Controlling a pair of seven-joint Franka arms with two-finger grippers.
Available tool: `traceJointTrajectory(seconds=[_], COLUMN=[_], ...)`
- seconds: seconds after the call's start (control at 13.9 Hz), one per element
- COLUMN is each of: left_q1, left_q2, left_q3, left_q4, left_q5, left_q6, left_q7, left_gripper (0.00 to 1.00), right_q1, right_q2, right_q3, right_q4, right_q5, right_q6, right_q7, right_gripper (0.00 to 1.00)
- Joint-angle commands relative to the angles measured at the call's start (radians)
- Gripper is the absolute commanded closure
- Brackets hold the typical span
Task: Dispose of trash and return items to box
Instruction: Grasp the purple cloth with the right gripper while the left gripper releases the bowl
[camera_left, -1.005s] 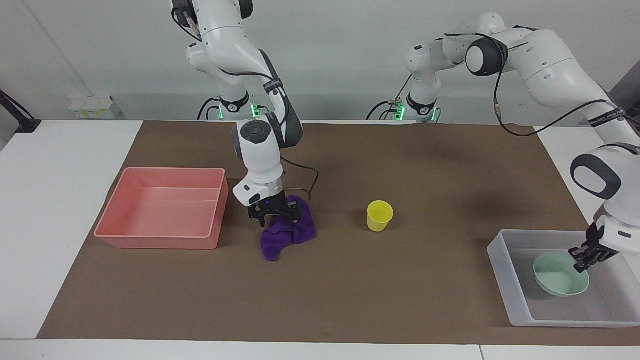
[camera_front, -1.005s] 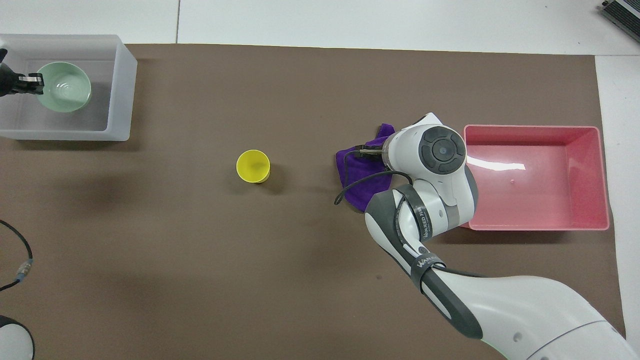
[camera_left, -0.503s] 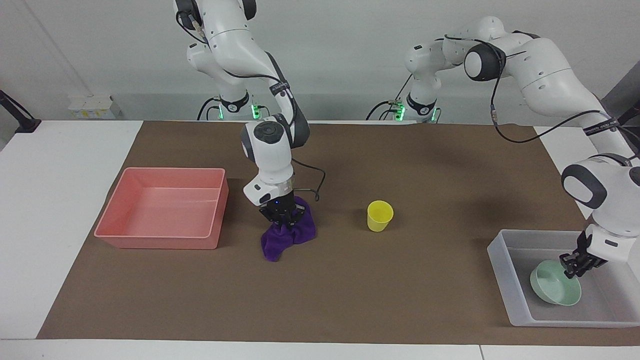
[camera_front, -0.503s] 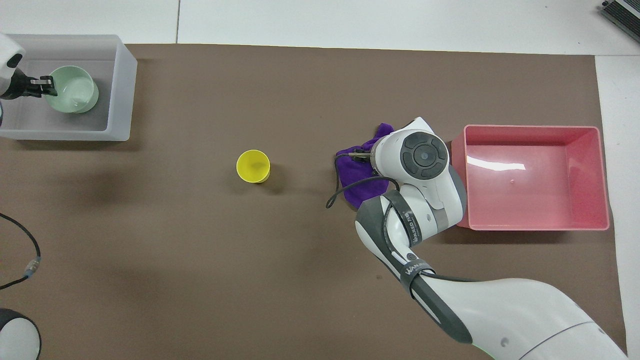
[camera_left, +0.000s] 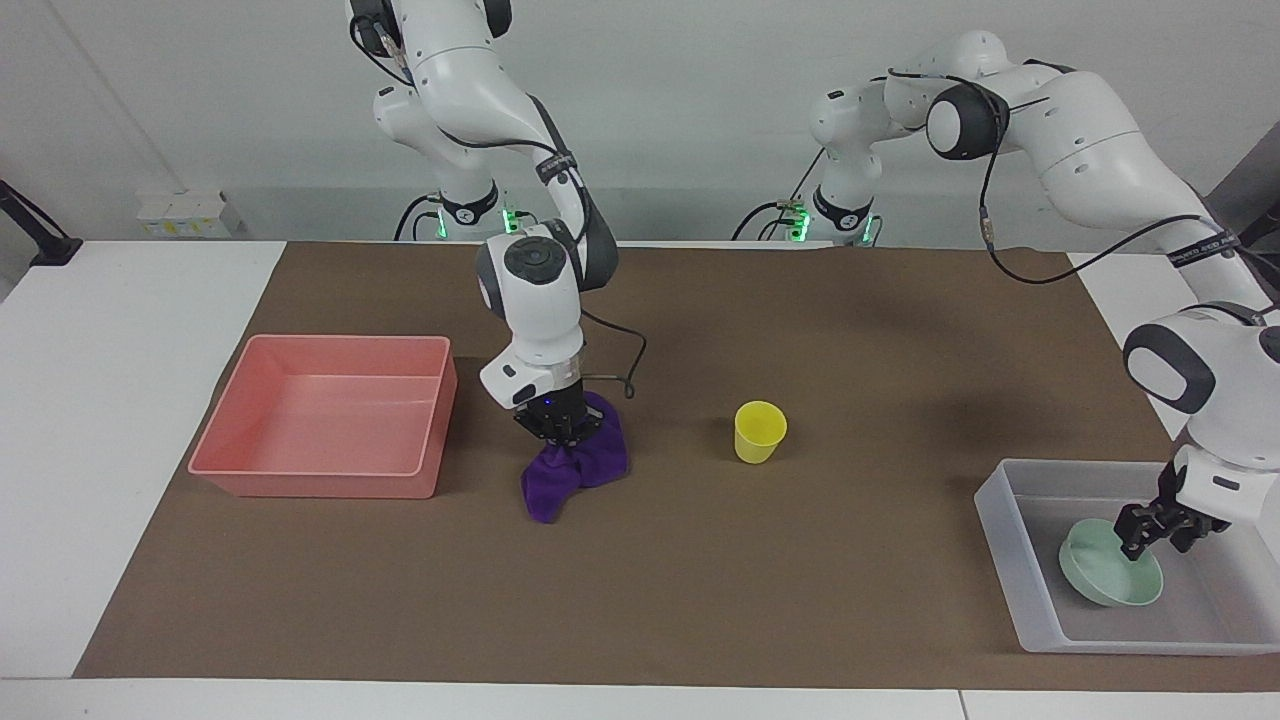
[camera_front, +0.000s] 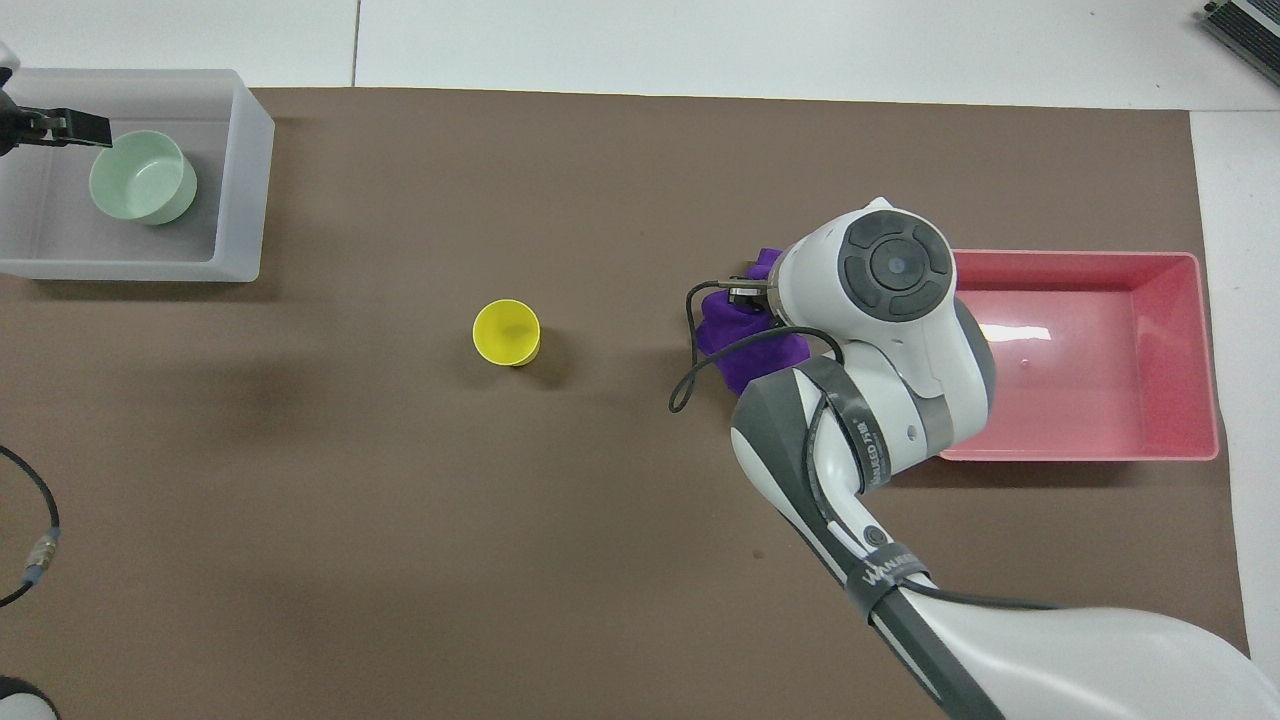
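**Cloth grasp in hand; cup outstanding**

On the worktop (camera_left: 700, 600), the right gripper (camera_left: 562, 437) is closed on the cloth (camera_left: 585, 470) beside the pink tray (camera_left: 320, 480); judged next: lift and bin it. Left gripper (camera_left: 1160, 530), parted, hangs over the bowl (camera_left: 1105, 585) in the box (camera_left: 1010, 560). Cup (camera_left: 760, 432) waits mid-worktop.

Right tool (camera_left: 563, 432) pinching purple cloth (camera_left: 572, 472); left tool (camera_left: 1155, 534) spread over mint bowl (camera_left: 1108, 576) in grey tray (camera_left: 1040, 598).

- I see the cloth (camera_left: 575, 468) as soft, fleecy and matt.
- Pink tray (camera_left: 240, 440): glossy plastic.
- Box (camera_left: 1030, 600): translucent plastic.
- Table cover (camera_left: 700, 580): matt brown.
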Motion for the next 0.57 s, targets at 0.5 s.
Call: traceJointTrajectory(seconds=[0.5], left_q1=[-0.326], left_q2=[-0.452], left_q3=[0.013], left_q4=[-0.554], left_q5=[0.014], left_q6=[-0.045], left_q7=[-0.125], left_gripper=[0.00], right_q1=[-0.178], right_q2=[-0.249], right_q3=[0.006], right_q4=[-0.011], right_q5=[-0.022], right_q6=[-0.236], right_q7=[-0.135], right_gripper=[1.00])
